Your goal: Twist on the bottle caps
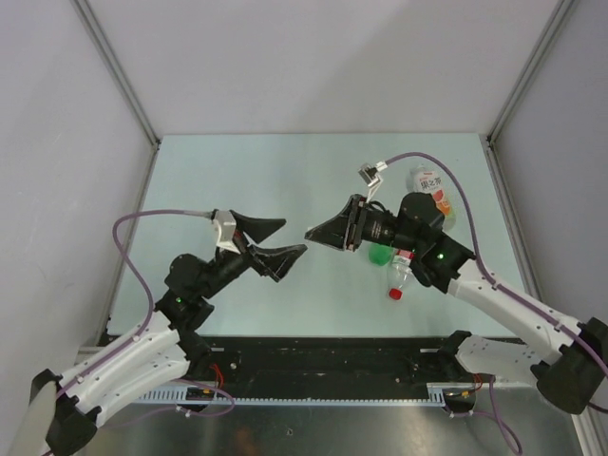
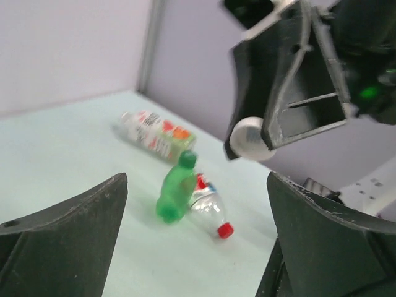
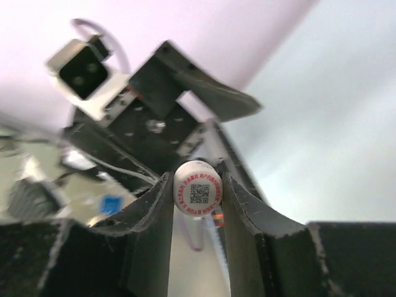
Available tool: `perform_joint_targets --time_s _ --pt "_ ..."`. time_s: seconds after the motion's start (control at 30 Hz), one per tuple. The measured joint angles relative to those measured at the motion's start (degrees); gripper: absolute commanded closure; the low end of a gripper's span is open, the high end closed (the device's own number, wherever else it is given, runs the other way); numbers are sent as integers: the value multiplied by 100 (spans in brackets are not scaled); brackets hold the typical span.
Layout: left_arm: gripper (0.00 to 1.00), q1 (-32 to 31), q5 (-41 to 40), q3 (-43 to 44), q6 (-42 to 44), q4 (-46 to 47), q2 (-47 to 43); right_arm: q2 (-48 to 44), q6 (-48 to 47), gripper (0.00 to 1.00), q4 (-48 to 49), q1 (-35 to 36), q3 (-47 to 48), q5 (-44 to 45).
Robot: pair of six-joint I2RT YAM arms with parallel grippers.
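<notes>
My right gripper (image 3: 198,185) is shut on the white cap (image 3: 198,187), which has a QR code and red print on its face. It holds the cap in the air over the table's middle, tip (image 1: 312,233) pointing at my left gripper (image 1: 293,237). In the left wrist view the white cap (image 2: 247,139) shows in the right gripper's fingers (image 2: 291,93). My left gripper (image 2: 198,179) is open and empty. The green bottle (image 2: 175,189) carries a green cap (image 2: 187,159). The slim clear bottle (image 2: 207,207) lies beside it with a red cap (image 2: 225,231) on.
The wider clear bottle (image 1: 429,180) with the white-red label lies at the back right, partly hidden by the right arm; it also shows in the left wrist view (image 2: 154,133). The green bottle (image 1: 380,254) and the slim bottle (image 1: 399,275) lie under the right arm.
</notes>
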Motion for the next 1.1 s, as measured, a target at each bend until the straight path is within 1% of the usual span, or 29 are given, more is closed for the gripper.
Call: perform_joint_targets --time_s 0.07,0.17,0.23,0.3,0.37,0.43,0.53,0.7,0.77,0.83,0.9,0.93,1.07,1.1 --pt "1 -39 -579 -149 -173 -487 -221 -175 -511 73 -627 22 2 678" --pt "1 -11 -1668 -181 -527 -1519 -450 -319 -1172 74 -1655 208 2 1899" --pt "0 59 -2273 -170 -778 -2201 -483 -273 -1491 72 -2225 492 2 2708" --pt "1 157 -2675 -164 -990 -2780 -468 -46 -1808 71 -2719 946 2 3622" --pt "0 229 -2894 -155 -1174 -3206 -385 361 -2015 72 -3029 1399 2 4341" --pt "1 269 -3014 -144 -1300 -3493 -323 863 -2109 72 -3176 1700 2 4870" --pt "1 275 -3104 -120 -1410 -3733 -299 1860 -2190 71 -3211 1978 2 5475" --pt "1 289 -3147 -85 -1521 -3906 -339 2992 -2201 69 -3003 2044 2 5801" --pt "1 291 -3163 -85 -1541 -3967 -391 3351 -2181 67 -2848 2046 2 5845" --pt "0 291 -3185 -74 -1539 -4004 -424 3534 -2111 59 -2586 2061 35 5925" --pt "0 293 -3198 -52 -1532 -4028 -452 3615 -2035 41 -2424 2103 46 5978" --pt "0 293 -3202 -37 -1530 -4048 -459 3630 -1985 34 -2371 2124 46 6008" --pt "1 297 -3244 22 -1508 -4081 -455 3602 -1867 12 -2356 2188 46 6028" --pt "1 299 -3246 42 -1497 -4089 -450 3552 -1875 8 -2404 2201 42 6008"
